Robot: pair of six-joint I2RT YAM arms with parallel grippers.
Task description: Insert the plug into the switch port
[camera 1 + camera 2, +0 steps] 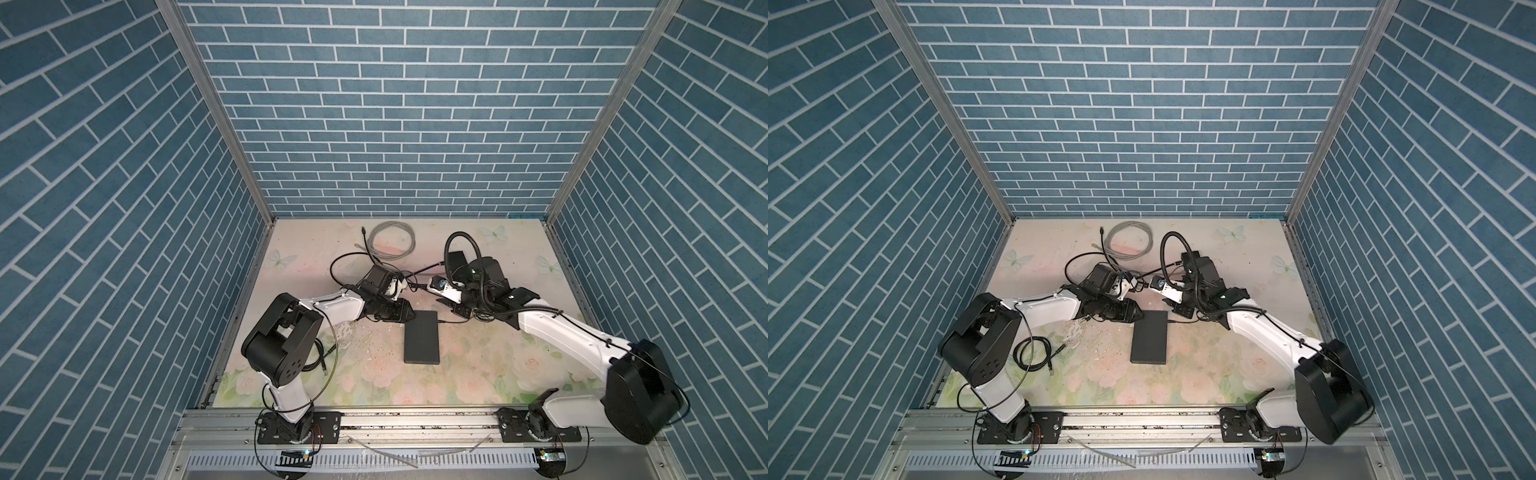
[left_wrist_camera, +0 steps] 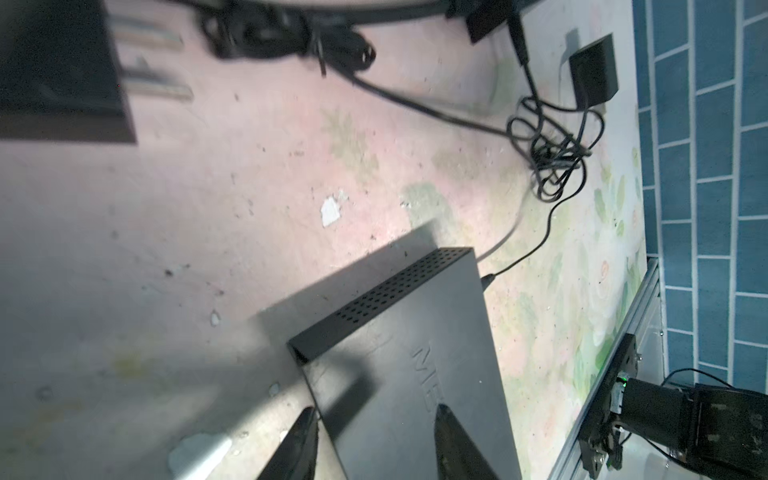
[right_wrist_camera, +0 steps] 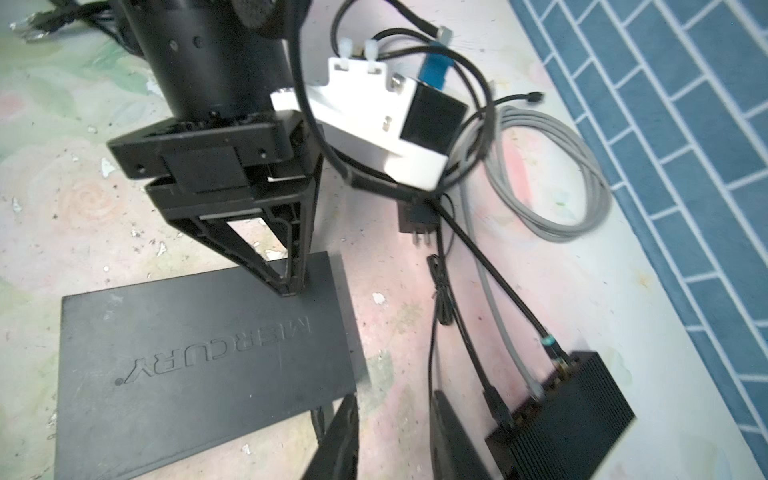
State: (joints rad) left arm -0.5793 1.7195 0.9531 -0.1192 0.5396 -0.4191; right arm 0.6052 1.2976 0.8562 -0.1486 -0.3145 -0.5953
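The switch (image 1: 421, 338) is a flat black box lying mid-table in both top views. In the left wrist view the plug (image 2: 487, 280) sits in the switch's (image 2: 415, 332) side, and a thin black cable trails from it. My left gripper (image 2: 376, 414) is open at the switch's far corner. One finger is beside the edge and the other is over the top. In the right wrist view my right gripper (image 3: 394, 401) is open with nothing between its fingers. It is well above the table, away from the plug (image 3: 318, 417).
A second black box (image 3: 582, 415) with several cables plugged in sits near the back, under my right arm. A power adapter (image 3: 415, 216) and a cable bundle (image 3: 440, 299) lie behind the switch. A grey cable coil (image 1: 392, 241) is at the back and a black coil (image 1: 1034, 353) at the front left.
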